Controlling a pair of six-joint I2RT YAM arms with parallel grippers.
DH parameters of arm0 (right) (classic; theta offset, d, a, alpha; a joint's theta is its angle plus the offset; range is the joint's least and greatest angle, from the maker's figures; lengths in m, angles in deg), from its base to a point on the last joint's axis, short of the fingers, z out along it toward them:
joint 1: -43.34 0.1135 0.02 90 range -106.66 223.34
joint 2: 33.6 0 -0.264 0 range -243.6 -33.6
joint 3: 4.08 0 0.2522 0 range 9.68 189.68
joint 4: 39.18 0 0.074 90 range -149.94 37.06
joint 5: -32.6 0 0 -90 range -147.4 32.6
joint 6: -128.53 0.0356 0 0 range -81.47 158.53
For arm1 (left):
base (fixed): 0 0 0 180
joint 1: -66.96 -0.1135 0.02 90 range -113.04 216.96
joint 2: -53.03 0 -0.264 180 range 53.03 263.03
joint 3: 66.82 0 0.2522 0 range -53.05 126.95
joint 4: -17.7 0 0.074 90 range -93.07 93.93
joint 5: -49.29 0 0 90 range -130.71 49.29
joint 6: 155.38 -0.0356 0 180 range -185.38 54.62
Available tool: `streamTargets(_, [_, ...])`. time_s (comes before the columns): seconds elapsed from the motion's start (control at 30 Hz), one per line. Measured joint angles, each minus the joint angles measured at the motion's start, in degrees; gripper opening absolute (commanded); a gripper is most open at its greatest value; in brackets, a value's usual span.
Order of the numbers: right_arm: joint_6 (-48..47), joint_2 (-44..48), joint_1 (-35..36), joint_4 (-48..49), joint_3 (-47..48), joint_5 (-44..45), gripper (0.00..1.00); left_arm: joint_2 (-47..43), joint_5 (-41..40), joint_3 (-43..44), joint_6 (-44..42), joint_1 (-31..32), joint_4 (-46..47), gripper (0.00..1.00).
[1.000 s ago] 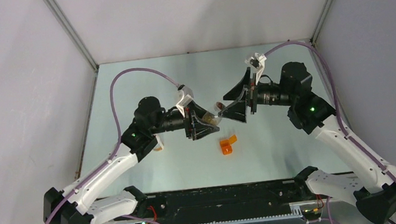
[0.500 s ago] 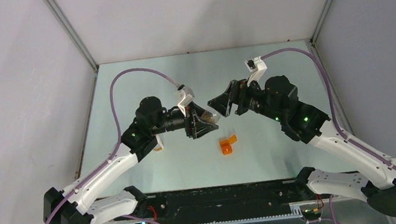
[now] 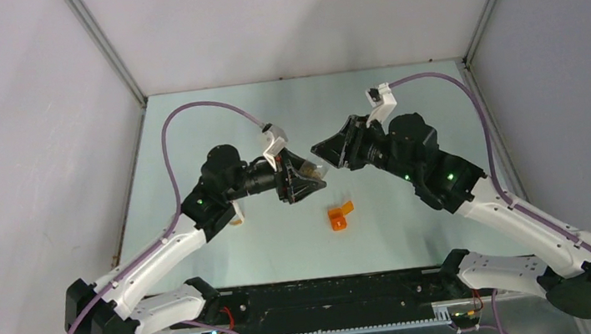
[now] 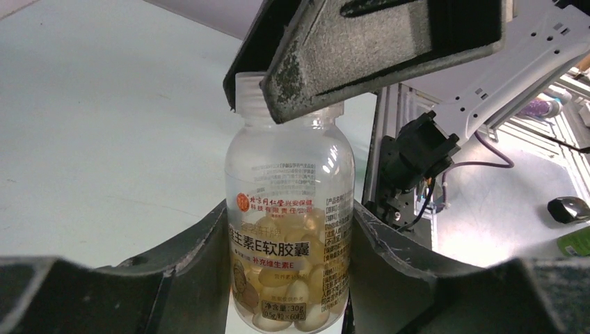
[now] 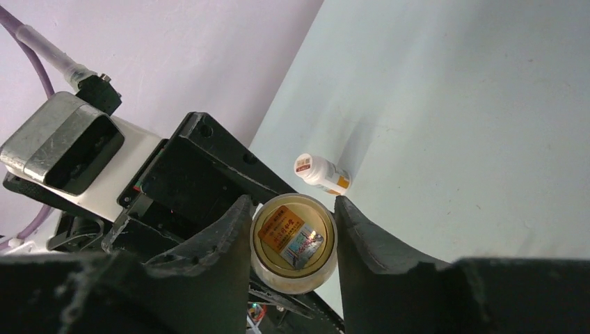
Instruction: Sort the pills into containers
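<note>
Left wrist view: the left gripper [image 4: 289, 226] grips a bottle [image 4: 289, 174] labelled "维生素E软胶囊", the right gripper [image 5: 292, 209] pinches its top, above the middle of the table [image 3: 213, 134].

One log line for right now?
left gripper: shut on pill bottle | right gripper: shut on cap | table: small white bottle, orange container

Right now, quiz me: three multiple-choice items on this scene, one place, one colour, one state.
1. Where is the orange box? A) on the table, near the middle B) at the far edge C) against the left wall
2. What colour are the capsules in the held bottle? A) blue B) pale yellow C) red
3. How is the left gripper? A) open, empty B) out of view C) shut on the bottle
Answers: 1 A, it lies on bare table; 2 B, seen through the clear wall; 3 C, it clamps the bottle's sides.
</note>
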Motion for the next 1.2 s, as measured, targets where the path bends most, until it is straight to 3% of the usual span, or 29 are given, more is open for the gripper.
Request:
streamTargets(0.1, [0.2,-0.1,0.0,0.5,0.0,-1.0,0.16,0.0,0.0,-0.4,0.9,0.0,1.2,0.00])
streamTargets(0.27, [-3.9,0.1,-1.7,2.0,0.0,-5.5,0.08,0.0,0.3,-0.4,1.6,0.0,2.3,0.00])
streamTargets(0.37, [-8.0,0.2,-5.0,2.6,-0.1,-12.9,0.00,0.0,1.3,-0.4,1.7,0.0,2.7,0.00])
streamTargets(0.53, [-16.4,0.4,-12.3,4.3,-1.0,-32.4,0.01,0.6,5.0,-0.4,2.3,0.0,3.5,0.00])
streamTargets(0.57, [-17.6,0.5,-13.1,4.4,-1.1,-34.9,0.33,0.7,6.0,-0.4,2.5,0.0,3.5,0.00])
streamTargets(0.63, [-19.2,0.7,-14.0,4.6,-1.2,-38.0,0.76,0.7,7.5,-0.4,2.8,0.1,3.5,0.00])
streamTargets(0.73, [-19.0,1.7,-14.2,4.7,-1.4,-36.9,0.96,0.7,8.5,-0.4,2.8,0.0,3.8,0.00])
streamTargets(1.03, [-11.0,0.9,-8.2,4.9,-1.5,-22.4,0.92,0.7,6.5,-0.4,2.8,0.0,5.0,0.00])
streamTargets(1.2, [-5.1,0.1,-9.0,2.4,-2.6,-14.2,0.88,0.8,-0.2,-0.4,2.4,0.0,3.8,0.00])
